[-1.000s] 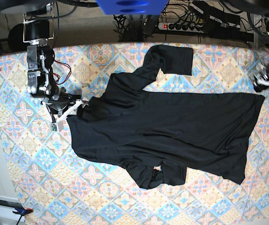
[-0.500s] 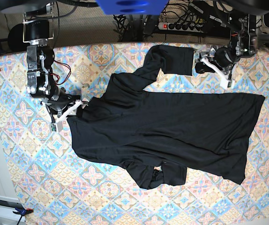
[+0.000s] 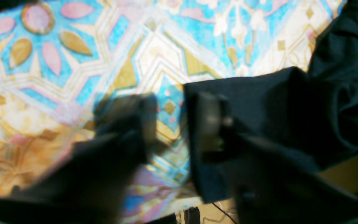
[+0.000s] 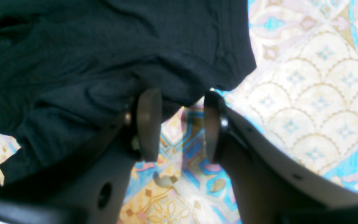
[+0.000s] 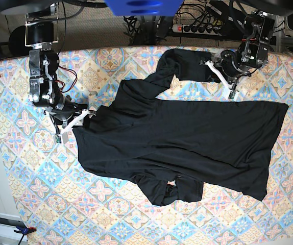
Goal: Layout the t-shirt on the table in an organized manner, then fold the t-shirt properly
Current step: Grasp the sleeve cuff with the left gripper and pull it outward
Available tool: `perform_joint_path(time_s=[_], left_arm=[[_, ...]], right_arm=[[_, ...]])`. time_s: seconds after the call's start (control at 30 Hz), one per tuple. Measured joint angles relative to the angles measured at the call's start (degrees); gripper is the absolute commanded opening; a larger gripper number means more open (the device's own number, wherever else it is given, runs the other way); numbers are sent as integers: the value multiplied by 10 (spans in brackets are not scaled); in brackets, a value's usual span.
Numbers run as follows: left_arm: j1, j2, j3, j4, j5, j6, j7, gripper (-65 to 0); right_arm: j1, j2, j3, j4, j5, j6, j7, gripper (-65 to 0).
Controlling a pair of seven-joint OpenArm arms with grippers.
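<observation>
The shirt (image 5: 187, 138) lay spread across the worktop (image 5: 29, 168), one sleeve reaching toward the upper middle of the base view. Over the last second the left gripper (image 5: 219, 71) was brought from the right edge to that sleeve's cuff; its jaws were seen part-closed at the cuff edge, grip uncertain. The right gripper (image 5: 77, 118) was unmoved at the collar, jaws apart, nothing between them. Sleeve straightening was judged next.
</observation>
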Motion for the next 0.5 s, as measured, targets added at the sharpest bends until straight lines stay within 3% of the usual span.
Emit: perform_joint_path(time_s=[0.07,0.27,0.37,0.5], left_arm=[[1,3,2,0,-3,0,1,-650],[10,5,3,25,-17,-10,36,-650],[22,19,-34,37,-31,-17,57,-650],[30,7,-130,53,-10,-4,46,-650]], right_arm=[[0,0,0,0,0,0,0,-427],[0,0,0,0,-1,0,0,-427],[0,0,0,0,0,0,0,-427],[1,2,0,0,-5,0,0,-427]])
